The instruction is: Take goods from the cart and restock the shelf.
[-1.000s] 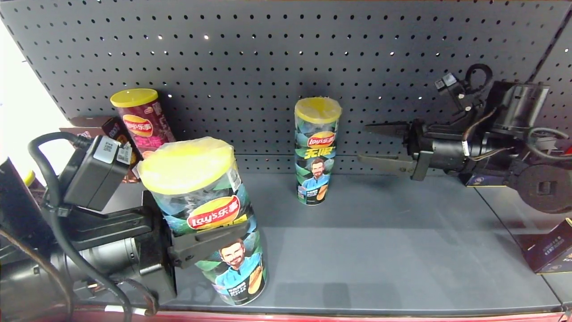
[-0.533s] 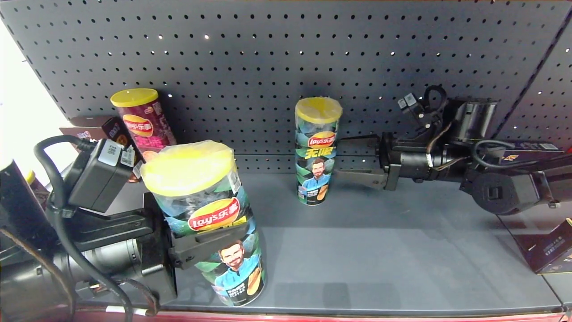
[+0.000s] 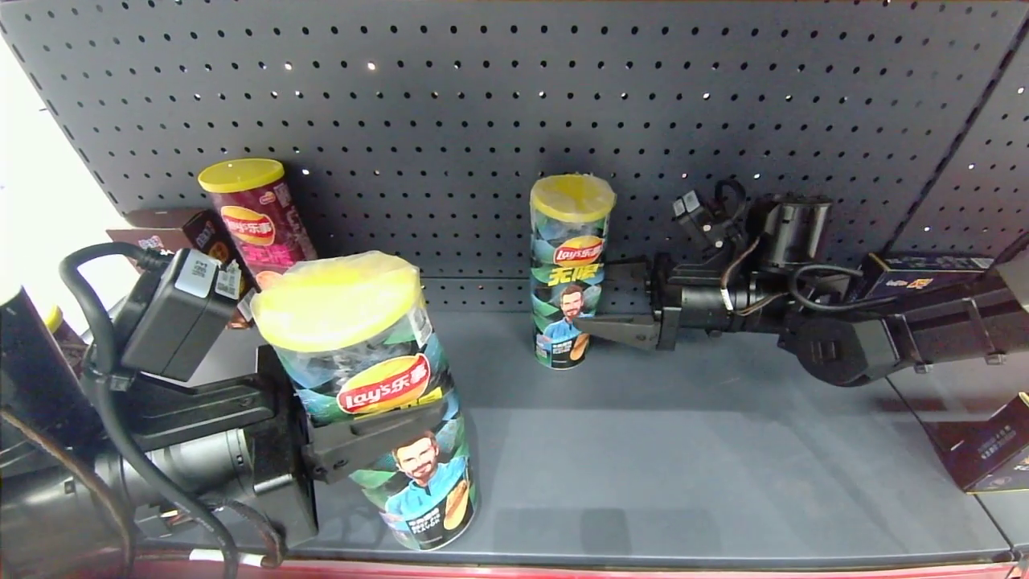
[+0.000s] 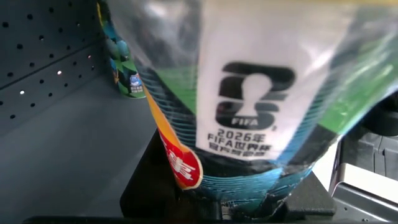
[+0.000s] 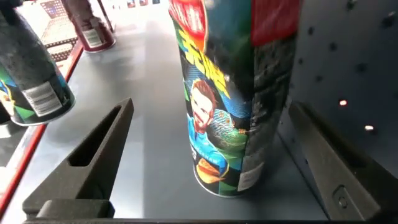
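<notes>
A: Head view, quick. Your left tool [image 3: 374, 434] is clenched on the tall green-and-blue printed chip can with the yellow plastic lid [image 3: 362, 378], low at the front lip of the dark grey metal shelf [image 3: 683, 450]. Risk?
B: The held can leans a bit. Let go there and it may tip off the front. Can't tell if its base touches the shelf.
A: Your right tool [image 3: 599, 299]?
B: Released, jaws either side of the second, upright green-and-blue chip can with a yellow lid [image 3: 569, 265], which stands near the perforated grey back panel [image 3: 563, 96]. Push in too deep and you knock it over.
A: Left wrist view.
B: The held can [image 4: 249, 112] has a glossy wrap. Likely slippery, so it could slide in your grip.
A: Right wrist view.
B: The upright can [image 5: 233, 106] sits off-centre, and one finger [image 5: 93, 155] is well farther off than the other. Close like that and you drag it sideways.
</notes>
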{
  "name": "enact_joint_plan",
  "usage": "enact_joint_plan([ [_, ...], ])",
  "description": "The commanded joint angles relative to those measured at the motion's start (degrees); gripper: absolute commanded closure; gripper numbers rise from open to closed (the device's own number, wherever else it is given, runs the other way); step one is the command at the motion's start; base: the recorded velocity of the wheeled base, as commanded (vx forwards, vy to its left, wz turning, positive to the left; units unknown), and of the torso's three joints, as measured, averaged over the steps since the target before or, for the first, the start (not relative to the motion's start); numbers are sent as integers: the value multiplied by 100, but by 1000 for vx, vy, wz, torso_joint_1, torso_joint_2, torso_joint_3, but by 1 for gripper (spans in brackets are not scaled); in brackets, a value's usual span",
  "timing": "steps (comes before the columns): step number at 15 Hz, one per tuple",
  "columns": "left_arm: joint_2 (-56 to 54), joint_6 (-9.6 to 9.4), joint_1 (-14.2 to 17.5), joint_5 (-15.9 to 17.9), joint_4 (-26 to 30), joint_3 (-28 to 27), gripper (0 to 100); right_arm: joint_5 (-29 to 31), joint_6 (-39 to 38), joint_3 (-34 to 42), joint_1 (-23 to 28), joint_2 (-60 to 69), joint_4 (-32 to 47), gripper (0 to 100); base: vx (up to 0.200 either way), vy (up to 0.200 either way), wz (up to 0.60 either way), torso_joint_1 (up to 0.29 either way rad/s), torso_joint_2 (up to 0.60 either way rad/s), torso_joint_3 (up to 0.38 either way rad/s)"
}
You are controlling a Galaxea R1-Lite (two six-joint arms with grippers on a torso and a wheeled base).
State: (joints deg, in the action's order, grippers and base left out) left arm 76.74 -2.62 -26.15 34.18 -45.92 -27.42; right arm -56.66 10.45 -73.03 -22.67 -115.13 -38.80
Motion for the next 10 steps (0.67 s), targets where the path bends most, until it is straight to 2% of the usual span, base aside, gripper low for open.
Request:
enact_joint_plan([
  [1,-1,7,-4,1,-4,8,100,-3,1,-106,-62,-247,-5,0,0,0,0,0,0,0],
  [10,-27,7,5,-52,-4,70,100,15,-34,-950,-299,-950,31,0,0,0,0,0,0,0],
])
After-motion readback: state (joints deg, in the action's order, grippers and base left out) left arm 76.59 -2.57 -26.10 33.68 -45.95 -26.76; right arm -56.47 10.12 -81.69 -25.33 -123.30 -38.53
